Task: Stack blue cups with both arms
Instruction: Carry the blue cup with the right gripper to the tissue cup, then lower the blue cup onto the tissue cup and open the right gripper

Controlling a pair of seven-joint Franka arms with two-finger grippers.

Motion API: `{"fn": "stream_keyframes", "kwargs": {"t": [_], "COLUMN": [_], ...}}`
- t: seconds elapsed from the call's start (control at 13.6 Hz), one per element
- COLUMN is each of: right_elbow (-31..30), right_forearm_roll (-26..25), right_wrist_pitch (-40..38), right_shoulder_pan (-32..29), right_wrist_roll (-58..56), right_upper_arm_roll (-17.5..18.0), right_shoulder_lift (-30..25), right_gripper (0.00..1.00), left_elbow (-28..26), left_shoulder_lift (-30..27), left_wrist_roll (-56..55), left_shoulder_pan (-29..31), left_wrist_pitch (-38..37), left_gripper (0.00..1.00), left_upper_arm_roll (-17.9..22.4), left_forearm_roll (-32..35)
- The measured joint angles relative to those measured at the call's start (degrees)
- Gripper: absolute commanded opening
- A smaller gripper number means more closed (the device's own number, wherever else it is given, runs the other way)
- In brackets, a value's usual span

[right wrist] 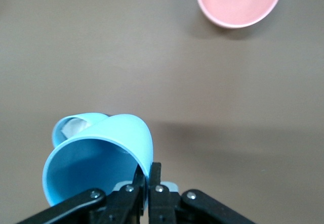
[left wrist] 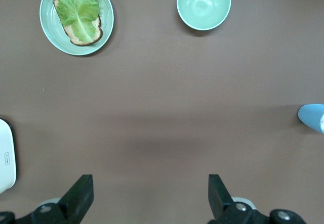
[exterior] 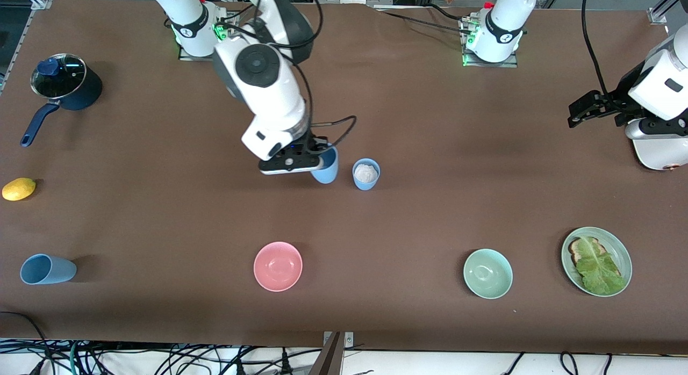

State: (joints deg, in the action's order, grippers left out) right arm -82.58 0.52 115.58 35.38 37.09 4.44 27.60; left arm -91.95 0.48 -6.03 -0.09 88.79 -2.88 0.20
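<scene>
My right gripper (exterior: 324,156) is shut on the rim of a sky-blue cup (exterior: 328,172) in the middle of the table, one finger inside and one outside. In the right wrist view the gripper (right wrist: 148,176) holds this cup (right wrist: 96,168) tilted, right beside a second blue cup (right wrist: 68,128). That second cup (exterior: 366,174) stands upright with something white and crumpled inside. A duller slate-blue cup (exterior: 45,269) lies on its side near the front camera at the right arm's end. My left gripper (exterior: 578,114) waits open and empty over the left arm's end; its fingers (left wrist: 81,196) are wide apart.
A pink bowl (exterior: 278,266) and a mint-green bowl (exterior: 487,273) stand nearer the front camera. A green plate (exterior: 623,257) holds toast with lettuce. A dark navy pot (exterior: 67,87) with a glass lid and a lemon (exterior: 19,189) are at the right arm's end.
</scene>
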Motion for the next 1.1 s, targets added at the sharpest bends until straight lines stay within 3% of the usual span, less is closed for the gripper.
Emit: {"fn": "stream_keyframes", "kwargs": {"t": [0.51,1.1], "right_elbow": [11.2,10.5], "right_forearm_roll": [0.0,0.0], "right_wrist_pitch": [0.4,3.2], "right_shoulder_pan": [6.1,6.8], "right_wrist_roll": [11.1,12.5], "right_upper_arm_roll": [-0.7,-1.0], "right_shoulder_lift": [7.9,11.1], "right_gripper": [0.0,0.0], "left_elbow": [0.0,0.0], "left_shoulder_lift": [0.0,0.0], "left_wrist_roll": [0.0,0.0], "left_shoulder_pan": [0.0,0.0], "left_wrist_pitch": [0.0,0.0], "left_gripper": [1.0,1.0], "left_upper_arm_roll": [0.0,-0.1], "left_forearm_roll": [0.0,0.0]}}
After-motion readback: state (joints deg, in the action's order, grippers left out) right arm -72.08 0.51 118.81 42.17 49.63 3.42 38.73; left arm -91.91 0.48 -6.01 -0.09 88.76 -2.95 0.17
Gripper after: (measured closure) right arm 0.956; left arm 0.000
